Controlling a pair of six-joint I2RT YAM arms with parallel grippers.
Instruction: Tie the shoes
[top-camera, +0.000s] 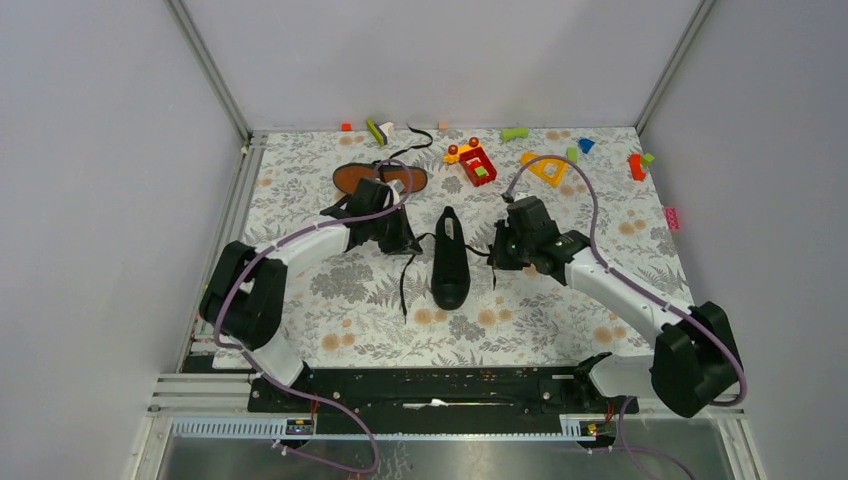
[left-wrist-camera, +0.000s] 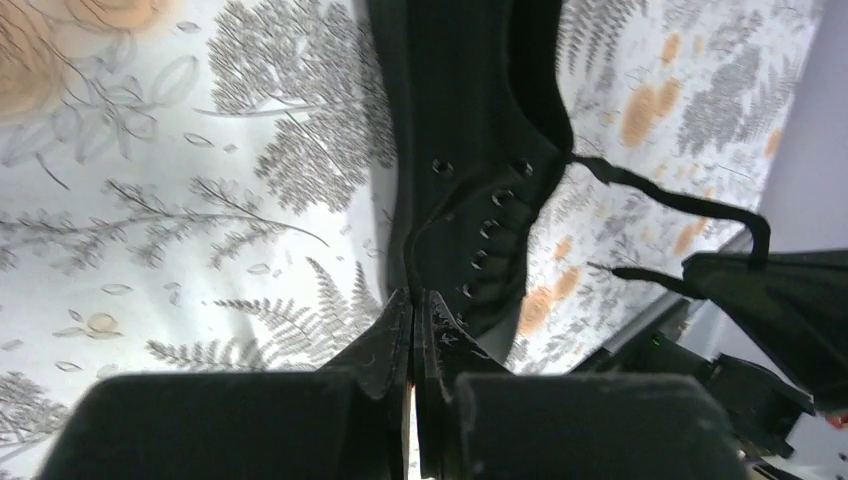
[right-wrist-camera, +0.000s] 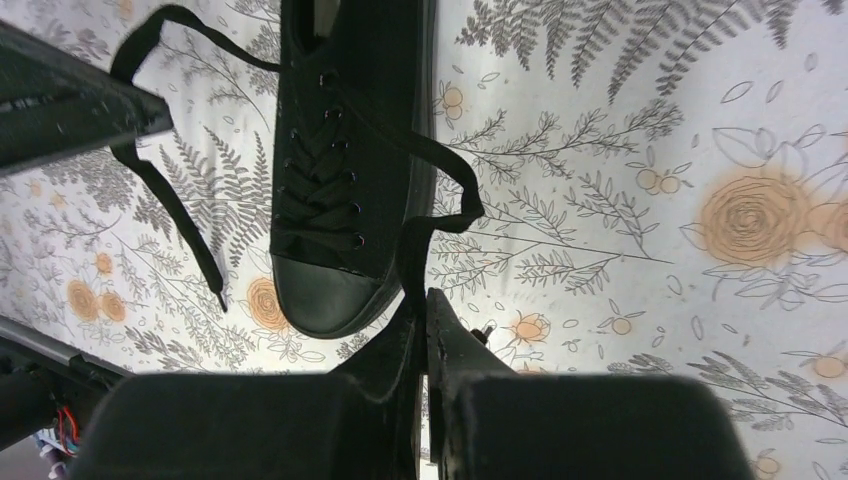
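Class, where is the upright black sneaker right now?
In the top view, the upright sneaker stands at centre, between the left gripper and the right gripper, toe toward the near edge.

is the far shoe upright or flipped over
Flipped over: the far shoe shows its orange-brown sole facing up toward the overhead camera.

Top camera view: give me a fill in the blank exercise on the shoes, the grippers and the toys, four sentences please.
1. The left gripper and right gripper are each ____ on a lace of the upright shoe.
2. That shoe's toe points toward the ____ edge of the table, where the arms are bolted.
3. The other shoe shows a sole coloured ____.
4. The toy blocks lie along the table's ____ edge.

Missing words: shut; near; orange-brown; far.
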